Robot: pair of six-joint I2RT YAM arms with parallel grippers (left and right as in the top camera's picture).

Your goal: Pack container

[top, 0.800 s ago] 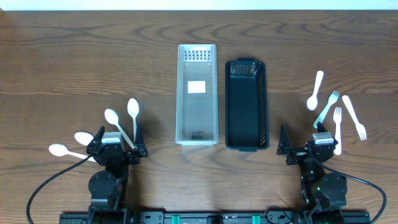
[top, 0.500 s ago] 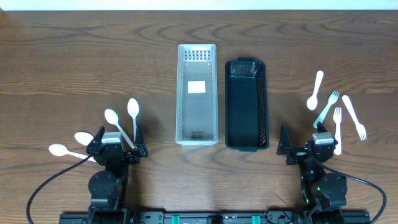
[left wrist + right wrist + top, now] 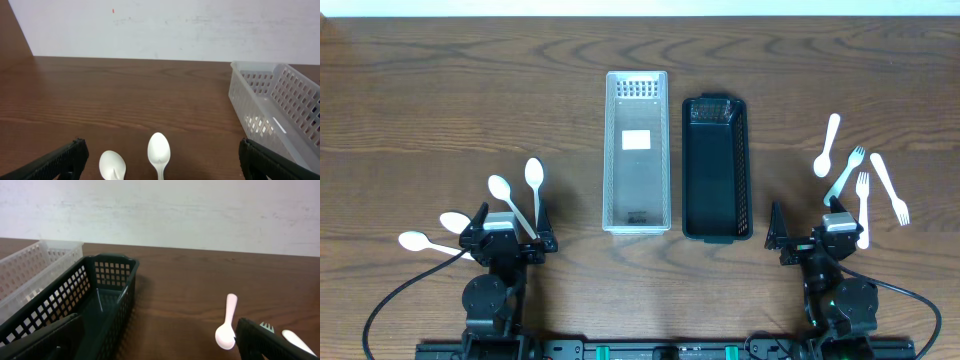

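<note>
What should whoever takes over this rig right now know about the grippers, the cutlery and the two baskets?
Grippers: the left gripper and the right gripper both have their fingers open and hold nothing, low at the near edge of the table.
Things: four white spoons lie by the left arm; a lone spoon and three forks lie by the right arm. The clear basket and the black basket stand side by side mid-table.
Done: nothing; neither basket holds any cutlery.
Left: all eight pieces. I cannot tell which basket takes which.
</note>
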